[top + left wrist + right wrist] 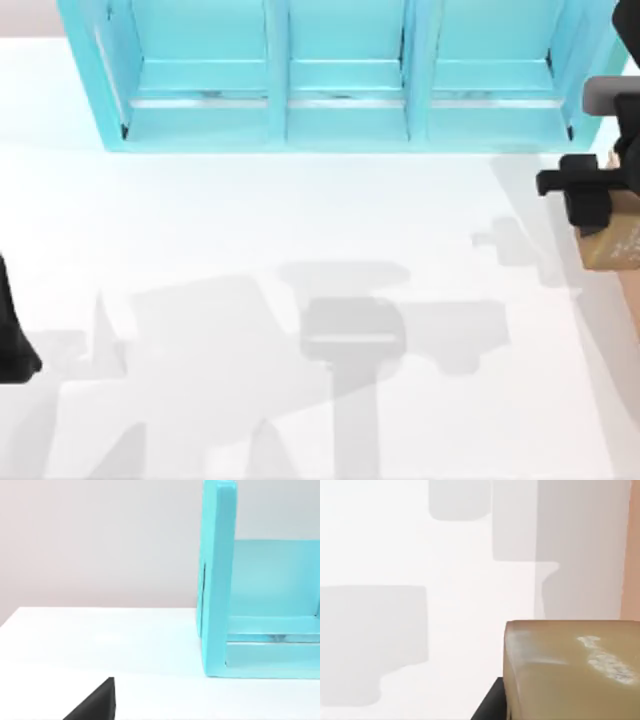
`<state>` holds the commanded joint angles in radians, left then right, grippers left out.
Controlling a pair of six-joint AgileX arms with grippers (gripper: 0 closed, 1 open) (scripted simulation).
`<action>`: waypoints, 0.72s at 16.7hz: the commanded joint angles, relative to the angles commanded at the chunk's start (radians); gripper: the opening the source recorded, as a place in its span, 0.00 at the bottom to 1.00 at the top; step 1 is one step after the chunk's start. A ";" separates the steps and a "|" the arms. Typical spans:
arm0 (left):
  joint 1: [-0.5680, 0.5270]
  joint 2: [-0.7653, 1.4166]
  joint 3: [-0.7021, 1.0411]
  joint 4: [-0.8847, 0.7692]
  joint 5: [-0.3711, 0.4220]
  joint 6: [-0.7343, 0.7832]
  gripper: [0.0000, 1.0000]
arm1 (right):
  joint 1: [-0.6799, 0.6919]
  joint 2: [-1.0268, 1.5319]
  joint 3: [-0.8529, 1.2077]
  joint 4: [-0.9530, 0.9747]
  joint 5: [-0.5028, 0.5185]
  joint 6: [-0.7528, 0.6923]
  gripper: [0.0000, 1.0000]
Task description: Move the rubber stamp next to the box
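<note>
The right gripper (590, 205) sits at the far right edge of the table in the top view, just in front of the right end of the turquoise shelf unit (340, 75), its black body reaching in from the right with a short bar pointing left. Directly beneath and beside it lies the rubber stamp (618, 245), a small tan-brown block with faint whitish marks on its upper face, partly cut off by the picture's right edge. The black gripper overlaps the stamp's upper left part, but whether the jaws are closed on the block or merely standing over it cannot be told. In the right wrist view the rubber stamp (572, 672) appears close up as a rounded tan block with a whitish speckled patch on its face, a dark finger (490, 705) against its lower edge, and the white table (420, 555) with grey shadows beyond it. A pale orange strip (632, 550) runs along that view's edge; it is too little to identify. The left arm (12, 335) rests at the table's left edge, and its jaw opening cannot be told. The left wrist view shows a black corner of the left gripper (97, 702), the white table, and 1 end wall of the shelf unit (217, 580) standing upright on it.
</note>
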<state>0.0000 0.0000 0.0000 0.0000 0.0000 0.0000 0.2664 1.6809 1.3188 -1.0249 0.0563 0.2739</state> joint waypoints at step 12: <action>0.000 0.000 0.000 0.000 0.000 0.000 1.00 | -0.004 0.024 -0.084 0.117 -0.002 -0.002 0.30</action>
<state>0.0000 0.0000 0.0000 0.0000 0.0000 0.0000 0.2623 1.7048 1.2344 -0.9077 0.0538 0.2714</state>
